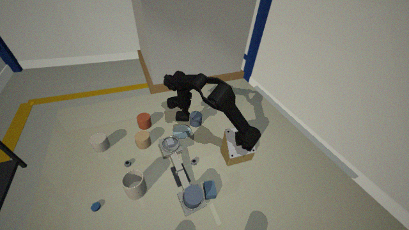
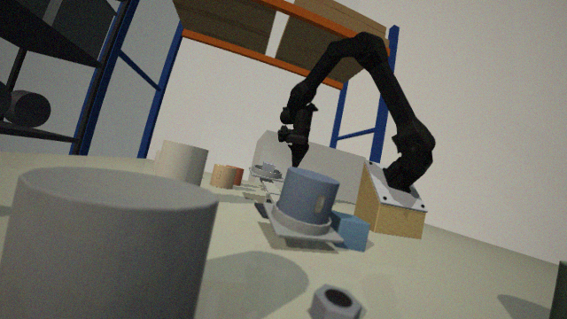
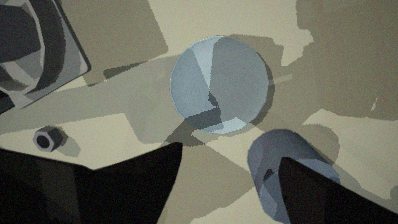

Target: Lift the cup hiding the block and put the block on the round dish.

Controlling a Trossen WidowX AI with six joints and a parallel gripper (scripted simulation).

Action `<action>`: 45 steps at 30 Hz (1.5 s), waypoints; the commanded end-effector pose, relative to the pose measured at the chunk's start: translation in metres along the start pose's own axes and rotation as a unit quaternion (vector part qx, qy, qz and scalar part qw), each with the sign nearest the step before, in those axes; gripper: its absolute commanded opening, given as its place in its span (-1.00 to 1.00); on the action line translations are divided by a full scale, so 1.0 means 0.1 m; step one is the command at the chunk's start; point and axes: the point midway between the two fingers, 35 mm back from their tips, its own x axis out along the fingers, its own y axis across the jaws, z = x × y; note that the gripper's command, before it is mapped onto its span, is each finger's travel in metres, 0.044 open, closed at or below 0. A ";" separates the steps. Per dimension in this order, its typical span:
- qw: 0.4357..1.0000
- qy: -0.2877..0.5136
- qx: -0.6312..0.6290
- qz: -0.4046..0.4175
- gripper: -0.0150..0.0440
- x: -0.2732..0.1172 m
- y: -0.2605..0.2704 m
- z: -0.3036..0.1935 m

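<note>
A small pale block [image 1: 170, 142] [image 2: 268, 167] sits uncovered on the far pan of the balance [image 1: 176, 162] [image 2: 283, 235]. A blue-grey cup [image 1: 193, 197] [image 2: 309, 195] stands upside down on the near pan. The identical other cup [image 1: 195, 119] [image 3: 272, 150] stands on the floor beside the arm. The pale blue round dish [image 1: 182, 131] [image 3: 235, 80] lies between that cup and the far pan, with nothing on it. My gripper [image 1: 183, 117] [image 2: 297, 163] [image 3: 230, 157] is partly open and empty, pointing down near the dish and the floor cup.
A blue box [image 1: 210, 190] [image 2: 352, 231] stands beside the near pan. An orange cylinder [image 1: 144, 121], a tan cylinder [image 1: 142, 140], a pale cylinder [image 1: 100, 142] and a hollow pale cup [image 1: 135, 185] stand left of the balance. Small nuts [image 1: 194, 161] [image 3: 46, 140] lie nearby.
</note>
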 end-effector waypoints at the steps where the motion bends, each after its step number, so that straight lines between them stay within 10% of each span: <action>1: 0.998 -0.003 -0.065 0.001 0.39 -0.05 0.10 0.06; 22: 0.910 -0.016 -0.413 0.008 0.39 -0.19 0.64 0.31; 45: 0.686 -0.034 -0.727 0.012 0.39 -0.30 1.30 0.48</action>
